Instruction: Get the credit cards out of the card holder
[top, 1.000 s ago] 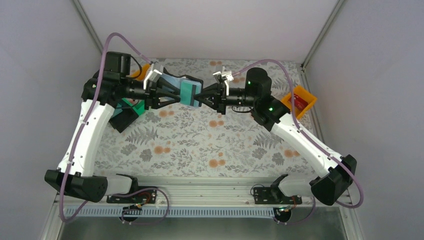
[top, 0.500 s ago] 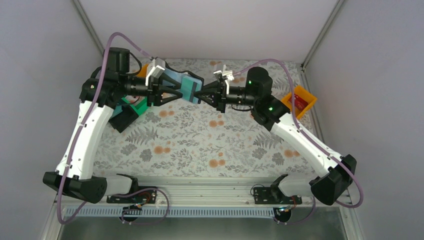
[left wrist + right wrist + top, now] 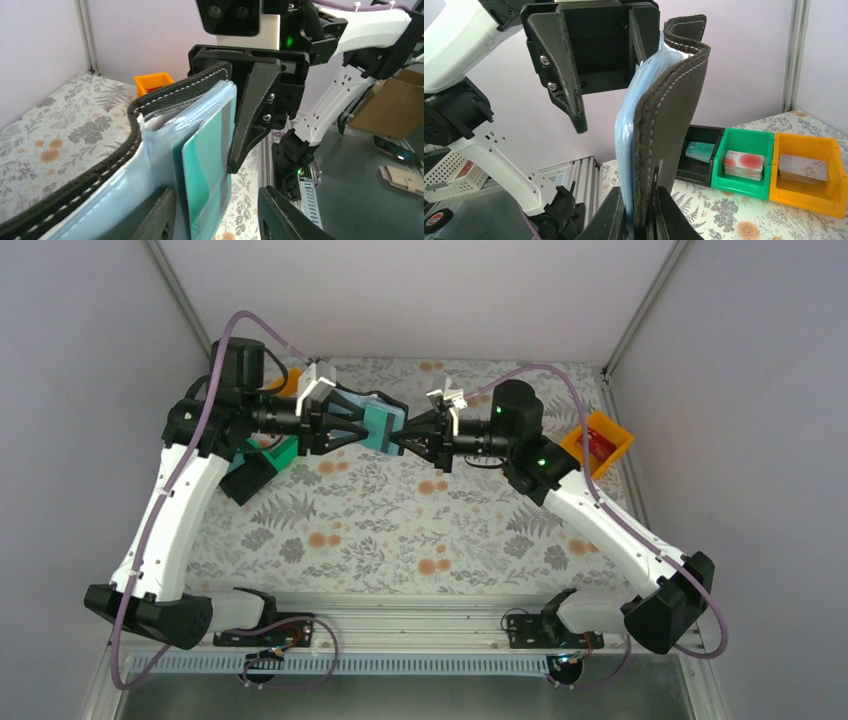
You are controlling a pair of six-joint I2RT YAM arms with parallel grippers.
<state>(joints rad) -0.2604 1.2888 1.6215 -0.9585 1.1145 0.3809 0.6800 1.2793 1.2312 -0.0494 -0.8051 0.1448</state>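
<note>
Teal card stands proud of the grey-blue pocket, between the left fingers, which are apart and not pinching it. Card holder hangs above the counter, its opposite edge clamped by the right fingers. Step: grip card, draw out. Close squarely on the exposed card end only, not the pocket film; pull straight along the pocket while the right side holds firm. Darker edge behind it may be a second card; unclear.
</note>
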